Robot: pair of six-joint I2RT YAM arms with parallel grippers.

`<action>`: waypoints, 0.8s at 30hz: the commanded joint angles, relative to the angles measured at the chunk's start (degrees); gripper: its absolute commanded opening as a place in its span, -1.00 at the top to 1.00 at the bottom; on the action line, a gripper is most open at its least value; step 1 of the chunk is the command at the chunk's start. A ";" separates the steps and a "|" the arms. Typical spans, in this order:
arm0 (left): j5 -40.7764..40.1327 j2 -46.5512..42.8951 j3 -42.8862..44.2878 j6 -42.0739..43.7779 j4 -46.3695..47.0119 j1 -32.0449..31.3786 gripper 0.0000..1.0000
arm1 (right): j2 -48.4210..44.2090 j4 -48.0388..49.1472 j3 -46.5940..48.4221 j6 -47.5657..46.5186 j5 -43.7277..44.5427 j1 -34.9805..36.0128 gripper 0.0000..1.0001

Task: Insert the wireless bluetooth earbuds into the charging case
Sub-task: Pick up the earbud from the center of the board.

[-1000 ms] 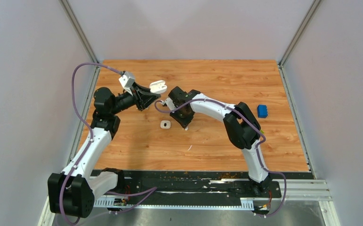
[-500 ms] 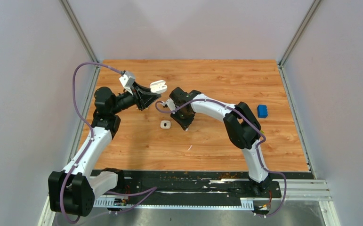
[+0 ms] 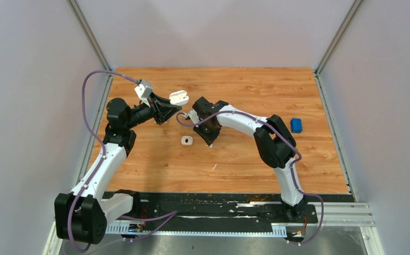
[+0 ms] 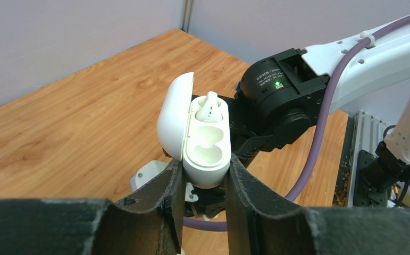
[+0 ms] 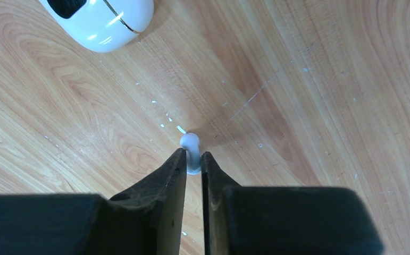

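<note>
My left gripper [image 4: 205, 171] is shut on the white charging case [image 4: 207, 154], held up in the air with its lid [image 4: 172, 114] swung open to the left. One white earbud [image 4: 209, 106] sits in the far slot; the near slot [image 4: 209, 151] is empty. In the top view the case [image 3: 178, 97] is above the table's left-middle. My right gripper [image 5: 193, 156] points down at the table and is shut on the stem of a second earbud [image 5: 190, 142], whose head sticks out past the fingertips. Whether it touches the wood I cannot tell. From above, the right gripper [image 3: 209, 141] is right of the case.
A small rounded white object with a dark opening [image 3: 186, 140] lies on the wood just left of the right gripper, also visible in the right wrist view [image 5: 101, 18]. A blue block [image 3: 296, 125] sits at the right edge. A thin white sliver [image 3: 214, 167] lies nearer the front.
The right arm has shifted only very slightly. The left arm and the case have stayed still.
</note>
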 commanded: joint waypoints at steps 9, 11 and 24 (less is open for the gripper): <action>-0.40 -0.20 -0.24 -0.44 2.34 0.34 1.00 | -4.59 0.38 0.33 -0.98 -0.45 -0.41 1.00; -0.21 -0.16 -0.17 -0.44 2.40 0.30 1.00 | -5.77 0.26 0.48 -2.34 -0.75 -0.62 1.00; 8.12 5.39 5.24 2.26 4.21 -0.81 1.00 | -29.54 -20.93 -2.48 -41.02 -18.52 -8.35 1.00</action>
